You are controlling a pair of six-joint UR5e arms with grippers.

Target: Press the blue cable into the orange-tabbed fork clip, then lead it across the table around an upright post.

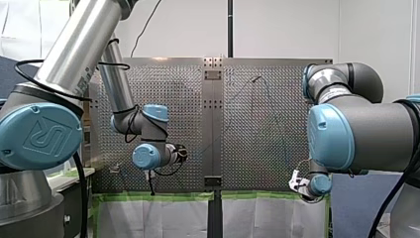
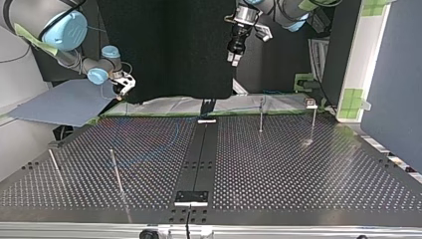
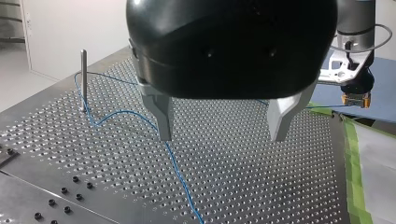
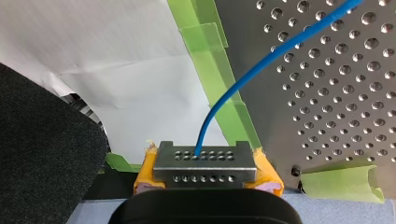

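Note:
The blue cable [image 3: 173, 161] lies in loose curves on the perforated table, passing close by an upright post [image 3: 83, 79]. My left gripper [image 3: 219, 135] hangs above it, metal fingers open and empty, with the cable running under one fingertip. In the top view this left gripper [image 2: 234, 59] is high over the table's far edge. My right gripper [image 4: 201, 161] is shut on the cable's end [image 4: 243, 79] between yellow pads, just off the table's taped edge; it also shows at the top right of the left wrist view. A small clip [image 2: 311, 103] stands at the far right of the top view.
Thin upright posts [image 2: 260, 113] [image 2: 117, 172] [image 2: 53, 164] rise from the plate. A dark centre strip [image 2: 199, 159] splits the table. Green tape [image 4: 210, 60] and white sheeting line the edge near the arms. A blue-grey sheet [image 2: 59, 102] lies beside my right gripper.

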